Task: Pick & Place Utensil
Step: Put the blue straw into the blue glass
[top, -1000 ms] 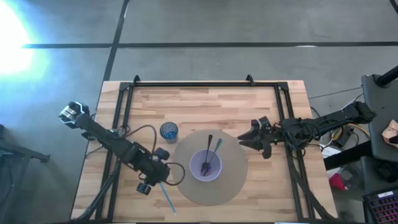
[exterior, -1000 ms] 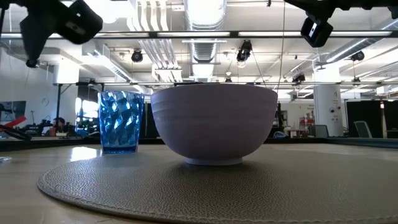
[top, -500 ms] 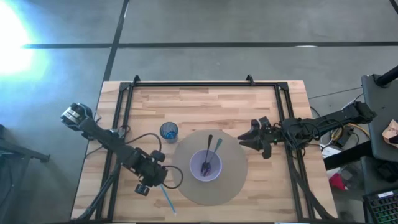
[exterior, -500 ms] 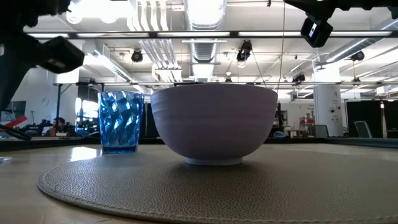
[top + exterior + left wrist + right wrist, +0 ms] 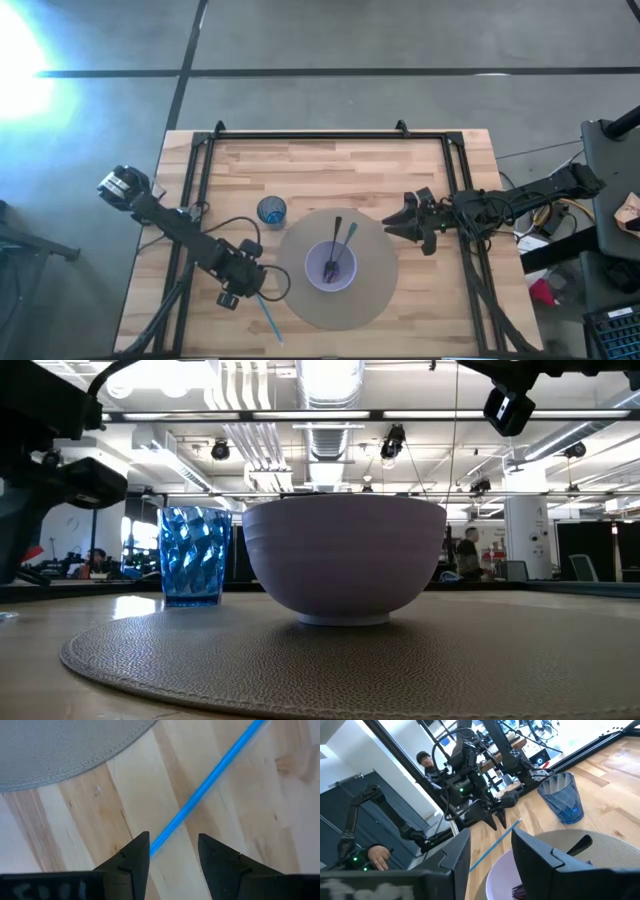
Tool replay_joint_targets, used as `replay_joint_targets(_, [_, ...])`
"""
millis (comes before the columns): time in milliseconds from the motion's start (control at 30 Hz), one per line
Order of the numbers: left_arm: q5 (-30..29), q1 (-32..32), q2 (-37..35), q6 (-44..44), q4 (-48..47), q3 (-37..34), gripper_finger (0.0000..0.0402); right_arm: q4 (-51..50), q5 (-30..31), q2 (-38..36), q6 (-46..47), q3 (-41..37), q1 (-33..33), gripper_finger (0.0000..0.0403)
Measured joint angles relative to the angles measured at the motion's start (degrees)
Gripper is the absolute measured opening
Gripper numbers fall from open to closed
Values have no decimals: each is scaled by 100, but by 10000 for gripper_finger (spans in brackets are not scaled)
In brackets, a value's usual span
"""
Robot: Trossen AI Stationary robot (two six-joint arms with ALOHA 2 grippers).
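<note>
The left pincer [image 5: 255, 290] hangs low over the wooden worktop [image 5: 240, 170], fingers spread, with one blue utensil [image 5: 210, 777] lying flat between their tips, not yet pinched, just off the round mat [image 5: 375, 300]. One blue cup [image 5: 271, 211] stands beside the mat. One pale bowl [image 5: 331, 266] sits on the mat, one dark and one teal utensil leaning in it. The right pincer [image 5: 400, 222] waits spread at the mat's right edge, holding nothing.

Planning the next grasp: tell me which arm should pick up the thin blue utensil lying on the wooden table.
Left. The left gripper hangs open right over the thin blue utensil; the right gripper waits across the round grey placemat.
</note>
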Motion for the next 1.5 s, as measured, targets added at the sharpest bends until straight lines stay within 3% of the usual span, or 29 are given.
replay_joint_targets(367, [-145, 1, 20, 11, 335, -320, 158, -1, 2, 0, -116, 0, 0, 132])
replay_joint_targets(900, [-203, 1, 774, 26, 254, -178, 154, 1, 2, 0, -146, 0, 0, 131])
replay_joint_targets(1333, [-123, 12, 787, 46, 162, -186, 16, 1, 2, 0, -146, 0, 0, 123])
replay_joint_targets(1500, [111, 9, 789, 141, 131, -184, 7, 0, 2, 0, -146, 0, 0, 123])
